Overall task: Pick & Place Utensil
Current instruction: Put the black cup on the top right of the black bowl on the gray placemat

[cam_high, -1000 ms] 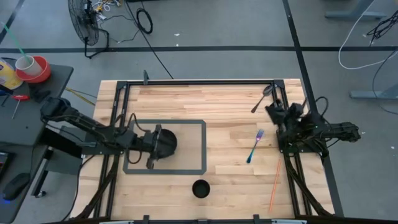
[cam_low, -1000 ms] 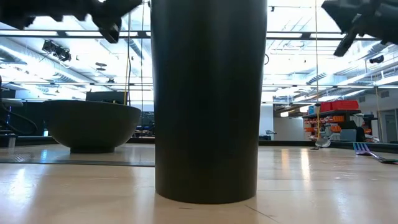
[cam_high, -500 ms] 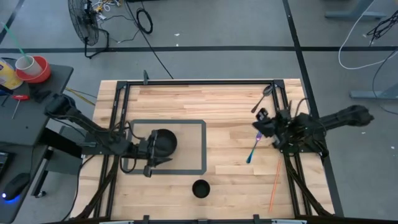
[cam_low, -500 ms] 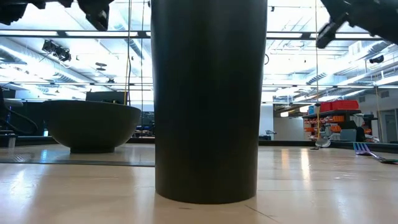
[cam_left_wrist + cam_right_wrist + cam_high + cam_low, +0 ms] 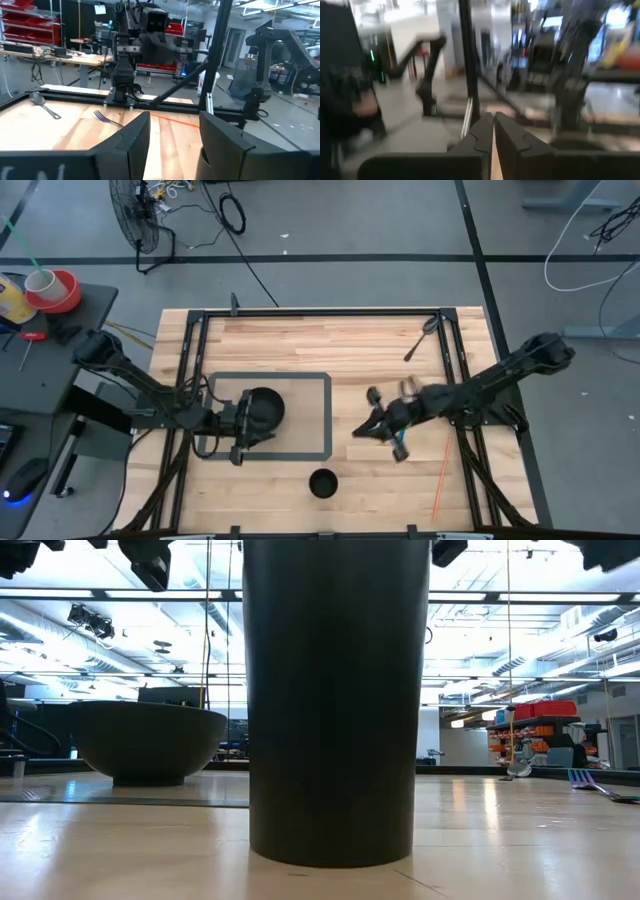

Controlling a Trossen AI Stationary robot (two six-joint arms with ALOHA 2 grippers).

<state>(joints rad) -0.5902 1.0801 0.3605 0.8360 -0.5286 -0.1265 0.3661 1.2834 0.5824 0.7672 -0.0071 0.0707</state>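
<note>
A blue-handled fork lies flat on the wood. Only its handle end (image 5: pixel 400 444) shows in the high view, under my right arm; the left wrist view shows its tines and part of the handle. My right gripper (image 5: pixel 372 426) hangs above the table's middle, left of the fork, fingers shut (image 5: pixel 493 131) on nothing. A black bowl (image 5: pixel 264 408) sits inside a grey taped rectangle. My left gripper (image 5: pixel 172 135) is open and hovers over the bowl's left side (image 5: pixel 238 424), well above it in the low view (image 5: pixel 150 560). A black cup (image 5: pixel 322 483) stands near the near edge.
A metal spoon (image 5: pixel 420 340) lies near the far right corner, and an orange stick (image 5: pixel 442 478) near the right edge. In the low view the cup (image 5: pixel 330 700) fills the foreground, with the bowl (image 5: pixel 145 745) behind it. Bare wood lies between cup and fork.
My right arm has swung out from the table's right edge toward its middle and near side, passing over the fork, which has stayed put. My left gripper has barely moved.
</note>
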